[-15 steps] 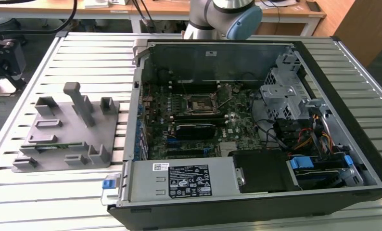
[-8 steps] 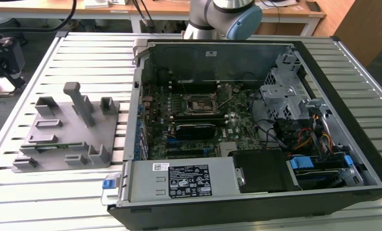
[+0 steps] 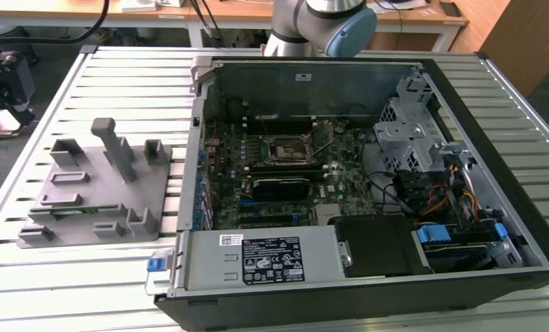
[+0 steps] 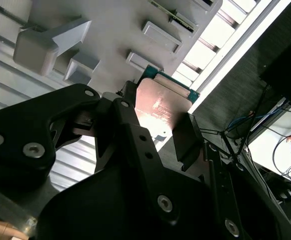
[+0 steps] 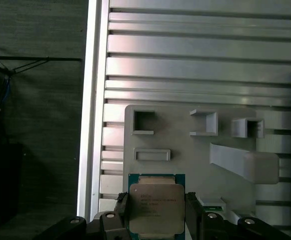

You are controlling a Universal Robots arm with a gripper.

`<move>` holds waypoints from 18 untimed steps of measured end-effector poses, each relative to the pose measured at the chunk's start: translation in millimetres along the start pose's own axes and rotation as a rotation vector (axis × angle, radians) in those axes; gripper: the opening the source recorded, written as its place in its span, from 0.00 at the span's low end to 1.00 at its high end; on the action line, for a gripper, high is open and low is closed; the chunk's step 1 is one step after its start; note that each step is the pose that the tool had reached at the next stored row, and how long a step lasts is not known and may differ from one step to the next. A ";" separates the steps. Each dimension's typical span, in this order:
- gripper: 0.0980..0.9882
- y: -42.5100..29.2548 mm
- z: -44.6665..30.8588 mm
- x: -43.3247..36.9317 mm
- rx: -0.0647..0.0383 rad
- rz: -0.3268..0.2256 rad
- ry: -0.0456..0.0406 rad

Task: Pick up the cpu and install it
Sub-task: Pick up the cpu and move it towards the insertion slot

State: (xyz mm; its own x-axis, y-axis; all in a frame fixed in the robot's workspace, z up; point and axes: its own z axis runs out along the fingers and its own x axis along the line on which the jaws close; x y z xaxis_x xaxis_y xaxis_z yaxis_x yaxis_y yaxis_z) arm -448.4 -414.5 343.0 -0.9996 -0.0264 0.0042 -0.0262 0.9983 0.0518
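The gripper (image 5: 156, 214) is closed on the cpu (image 5: 155, 205), its fingers (image 5: 193, 212) pressing two opposite edges, and the chip hangs over the grey fixture plate (image 5: 185, 150), as both wrist views show. Risk noted: the hold is on thin edges only, so a tilt or slip is likely if jolted, and a skewed chip could foul the socket (image 3: 282, 150). Surface: a ribbed metal slatted table (image 3: 117, 76) carrying the plate and an open computer case (image 3: 523, 207). Room: wooden desks (image 3: 256, 12) behind.
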 end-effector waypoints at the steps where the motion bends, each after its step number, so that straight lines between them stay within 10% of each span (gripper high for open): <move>1: 0.49 0.0 -0.4 0.0 0.000 0.000 0.0000; 18: 0.49 0.3 -6.4 0.0 0.000 0.000 0.0000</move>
State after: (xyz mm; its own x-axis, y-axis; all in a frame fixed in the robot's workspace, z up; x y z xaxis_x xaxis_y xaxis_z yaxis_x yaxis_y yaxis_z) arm -448.4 -414.5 349.3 -0.9996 -0.0265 0.0042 -0.0262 0.9983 0.0518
